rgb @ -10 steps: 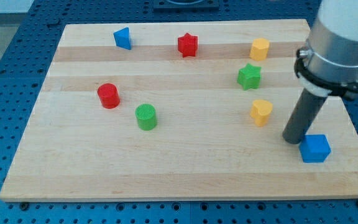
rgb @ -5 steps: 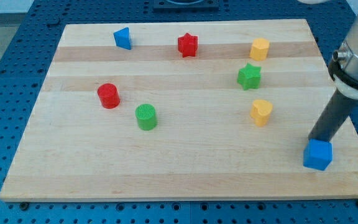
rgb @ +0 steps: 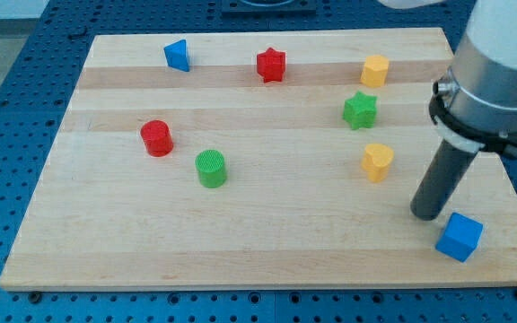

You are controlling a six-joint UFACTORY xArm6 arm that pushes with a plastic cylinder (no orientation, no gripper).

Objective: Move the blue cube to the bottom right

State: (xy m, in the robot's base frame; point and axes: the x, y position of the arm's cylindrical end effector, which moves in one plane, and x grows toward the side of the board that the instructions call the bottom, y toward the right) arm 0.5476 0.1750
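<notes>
The blue cube [rgb: 460,237] is judged light, rigid and smooth, likely to slide and twist easily; it is best pushed square on a flat face, not a corner. No hand is fitted, so nothing can be gripped; only my tip [rgb: 427,215] is seen, just beside the cube's upper-left. The cube, small and turned askew, lies at the worktop's [rgb: 240,251] bottom right.

Bright, even overhead light, soft short shadows, sharp focus, no glare.
</notes>
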